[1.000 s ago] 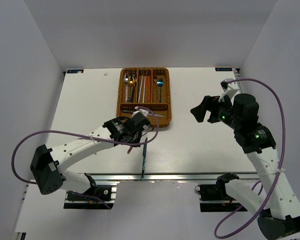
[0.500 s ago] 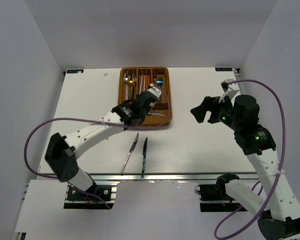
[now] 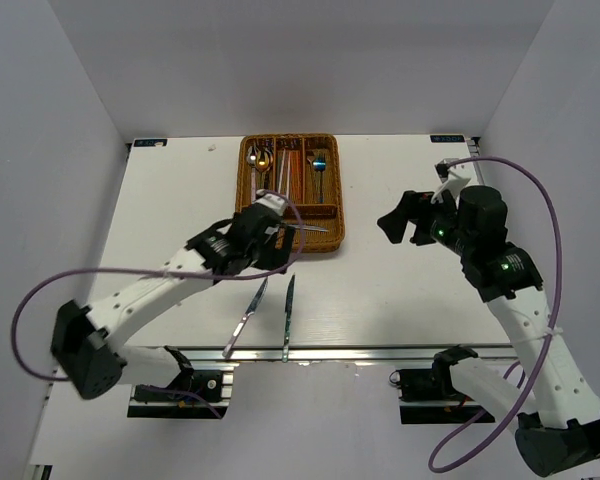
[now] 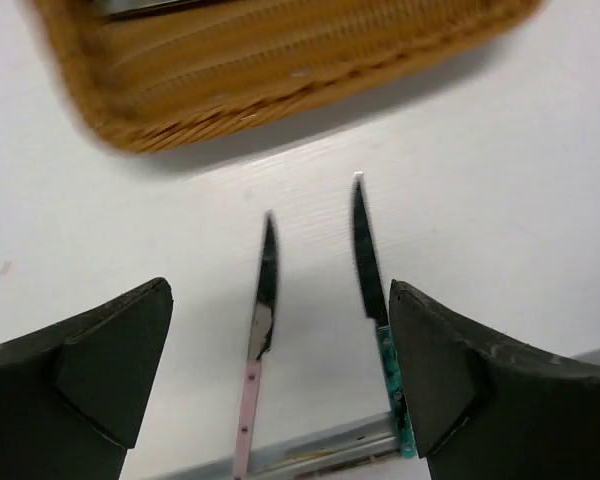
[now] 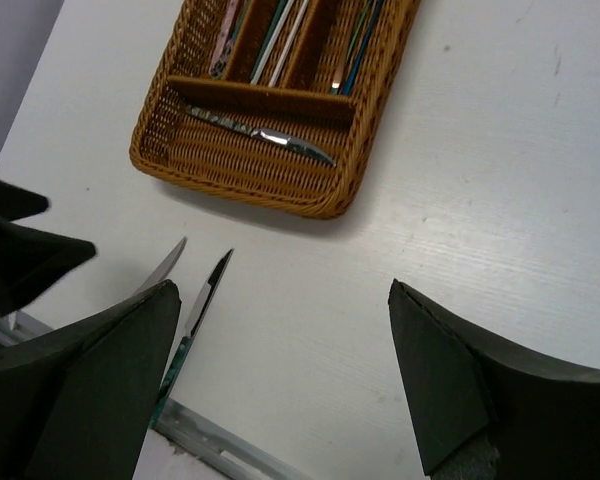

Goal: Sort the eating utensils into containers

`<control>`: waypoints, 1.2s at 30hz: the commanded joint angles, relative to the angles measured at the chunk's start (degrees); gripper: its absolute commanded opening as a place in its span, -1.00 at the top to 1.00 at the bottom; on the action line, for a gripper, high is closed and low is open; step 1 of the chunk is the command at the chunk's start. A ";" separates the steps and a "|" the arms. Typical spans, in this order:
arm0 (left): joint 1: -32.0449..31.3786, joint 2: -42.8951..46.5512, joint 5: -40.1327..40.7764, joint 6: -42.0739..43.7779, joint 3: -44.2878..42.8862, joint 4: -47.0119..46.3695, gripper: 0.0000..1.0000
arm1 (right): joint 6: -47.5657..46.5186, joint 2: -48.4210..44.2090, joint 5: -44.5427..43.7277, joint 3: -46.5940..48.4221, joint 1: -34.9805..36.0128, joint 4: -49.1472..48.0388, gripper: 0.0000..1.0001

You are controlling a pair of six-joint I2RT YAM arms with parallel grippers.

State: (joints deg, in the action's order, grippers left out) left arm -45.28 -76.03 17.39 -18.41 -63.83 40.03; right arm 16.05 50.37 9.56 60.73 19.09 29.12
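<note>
The brown wicker tray [image 3: 242, 215] stands at the table's far middle. Its long slots hold spoons [image 3: 263, 160] and chopsticks [image 3: 290, 175], and a silver knife [image 5: 265, 135] lies in the crosswise slot. Two knives lie on the table in front of the tray, one pink-handled [image 4: 263, 310] and one green-handled [image 4: 372, 290]. My left gripper [image 3: 272, 240] hovers just before the tray's near edge. It is open and empty, and both knives show between its fingers. My right gripper [image 3: 405, 225] hangs open and empty to the tray's right.
An aluminium rail [image 3: 330, 350] runs along the table's near edge, and both knife handles reach it. Purple cables loop beside each arm. White walls close in the left, right and back.
My left gripper has drawn back from over the tray to its near edge and opened. The pink-handled knife now lies slightly further left and nearer. The right arm has barely moved.
</note>
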 commanded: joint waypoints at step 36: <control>23.92 30.68 29.99 -11.38 20.33 -6.28 -0.96 | 54.25 61.88 -35.93 9.95 58.16 9.73 0.33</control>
State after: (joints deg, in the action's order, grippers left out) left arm -21.50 -46.11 48.40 -30.79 -43.90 34.87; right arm 64.99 111.55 -27.77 75.33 77.23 36.84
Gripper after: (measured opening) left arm 0.982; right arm 0.354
